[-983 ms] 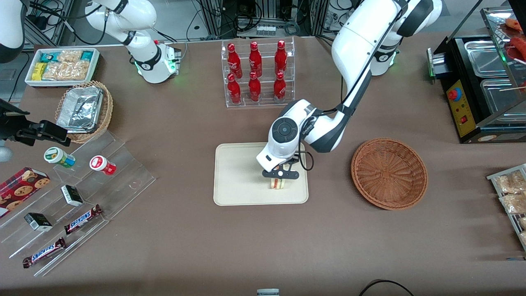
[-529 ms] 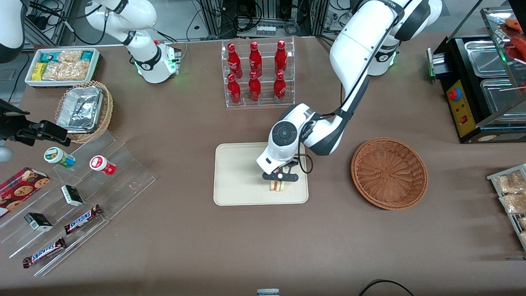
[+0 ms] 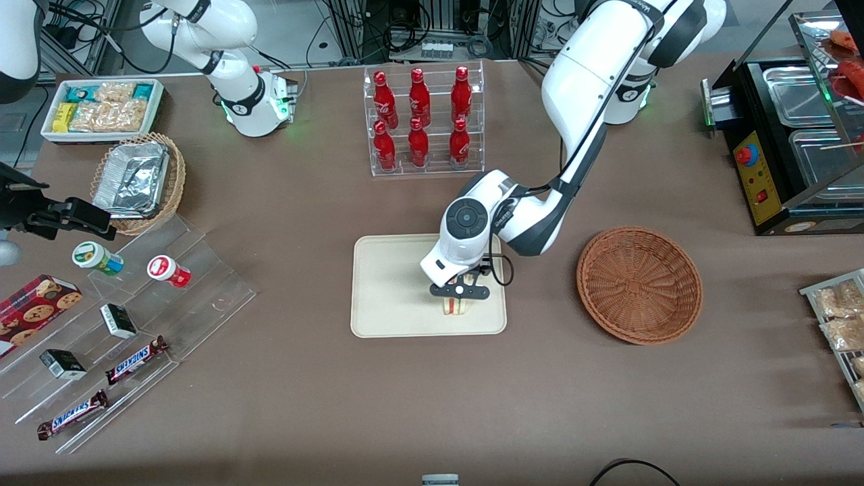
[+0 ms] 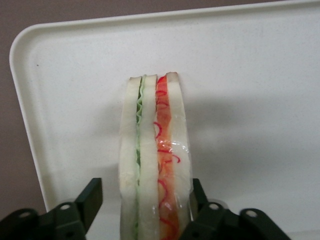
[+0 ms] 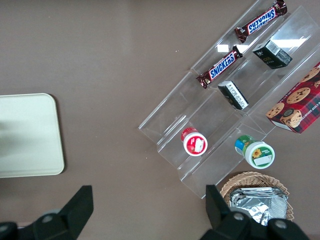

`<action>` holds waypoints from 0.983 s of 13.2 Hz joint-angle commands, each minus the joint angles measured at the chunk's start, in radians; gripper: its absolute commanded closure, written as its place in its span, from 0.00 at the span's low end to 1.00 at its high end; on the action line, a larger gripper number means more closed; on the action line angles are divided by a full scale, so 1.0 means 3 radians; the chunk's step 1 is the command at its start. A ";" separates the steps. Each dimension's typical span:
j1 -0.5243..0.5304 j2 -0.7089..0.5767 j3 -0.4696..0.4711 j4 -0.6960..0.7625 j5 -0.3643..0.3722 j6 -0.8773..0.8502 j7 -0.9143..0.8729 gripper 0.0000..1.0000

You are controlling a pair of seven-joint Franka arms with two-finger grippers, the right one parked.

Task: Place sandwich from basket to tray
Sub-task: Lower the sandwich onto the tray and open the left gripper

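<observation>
Standing on its edge on the tray (image 3: pixel 391 283), the sandwich (image 4: pixel 155 160) has its layered cut side facing up toward the wrist camera, its long axis running away from the gripper (image 3: pixel 459 291). One finger (image 4: pixel 90 200) stands clear of the bread while the other lies against it, so the grasp looks loosened. Near the tray lie the basket (image 3: pixel 639 284), toward the working arm's end, and a rack of red bottles (image 3: pixel 422 121), farther from the front camera.

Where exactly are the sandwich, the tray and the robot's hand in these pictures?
sandwich (image 4: pixel 155 160): left wrist view, on its layered cut side.
tray (image 3: pixel 385 283): front view, on its bare floor.
hand (image 3: pixel 457 298): front view, between its fingertips, over the tray around the sandwich.
</observation>
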 commanded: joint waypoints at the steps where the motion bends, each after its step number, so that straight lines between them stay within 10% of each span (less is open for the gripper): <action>1: -0.0026 -0.0031 0.0026 0.0082 0.0051 -0.0013 -0.0099 0.00; 13: 0.0689 -0.0747 0.0042 0.0128 0.0011 -0.0503 0.0033 0.00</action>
